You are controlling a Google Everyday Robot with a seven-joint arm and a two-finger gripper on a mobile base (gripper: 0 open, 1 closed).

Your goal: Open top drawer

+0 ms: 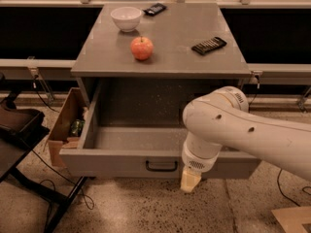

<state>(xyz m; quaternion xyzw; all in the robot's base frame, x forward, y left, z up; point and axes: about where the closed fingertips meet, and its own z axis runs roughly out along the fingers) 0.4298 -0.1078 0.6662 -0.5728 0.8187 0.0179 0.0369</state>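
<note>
The top drawer (121, 161) of the grey cabinet stands pulled far out, its deep grey interior bare. A small dark bar handle (161, 166) sits at the centre of its front. My gripper (190, 181) hangs just in front of the drawer front, a little right of the handle and slightly below it, with its pale tip pointing at the floor. The white arm hides the right part of the drawer.
On the cabinet top (165, 57) lie a red apple (141, 48), a white bowl (126, 18), a dark remote (209, 45) and a dark phone (155, 8). A cardboard box (65, 125) stands left of the drawer. A dark chair (17, 130) is at the far left.
</note>
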